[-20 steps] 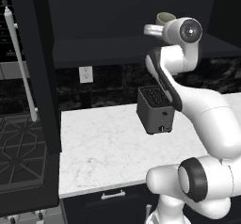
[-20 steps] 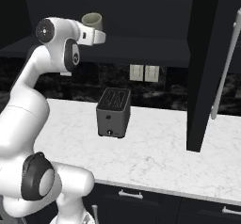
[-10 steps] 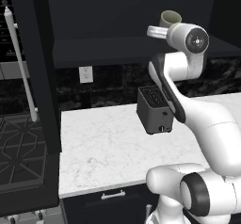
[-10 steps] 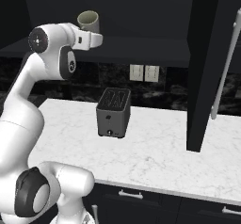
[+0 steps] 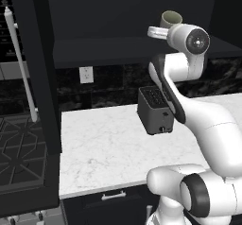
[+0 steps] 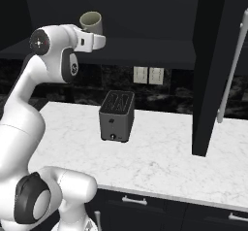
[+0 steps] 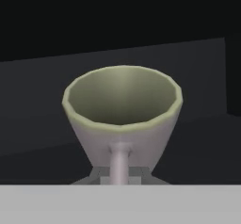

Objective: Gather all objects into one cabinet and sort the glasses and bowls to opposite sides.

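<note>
My gripper [image 5: 165, 28] is shut on the handle of the grey mug [image 5: 171, 18], which it holds upright and high in front of the open black upper cabinet. The mug [image 6: 91, 21] hangs just above the cabinet's dark shelf [image 6: 145, 55], near its front edge. In the hand view the mug [image 7: 122, 110] faces me with its handle toward the gripper [image 7: 120, 173], its pale greenish inside empty. The cabinet's tall slab doors [image 5: 33, 68] [image 6: 213, 70] stand open with long silver bar handles [image 5: 19, 63]. The wooden bowl, orange mug and blue vessel are out of view.
A black toaster [image 5: 155, 110] [image 6: 116, 116] stands on the white marble counter [image 5: 104, 148] below the mug. Wall outlets [image 6: 148, 74] sit on the dark backsplash. A stove [image 5: 19, 148] lies left of the counter. Low drawers [image 6: 145, 203] run under the counter edge.
The arm's upper joint has swung slightly outward and lower. The grey mug stays gripped at about the same height before the shelf.
</note>
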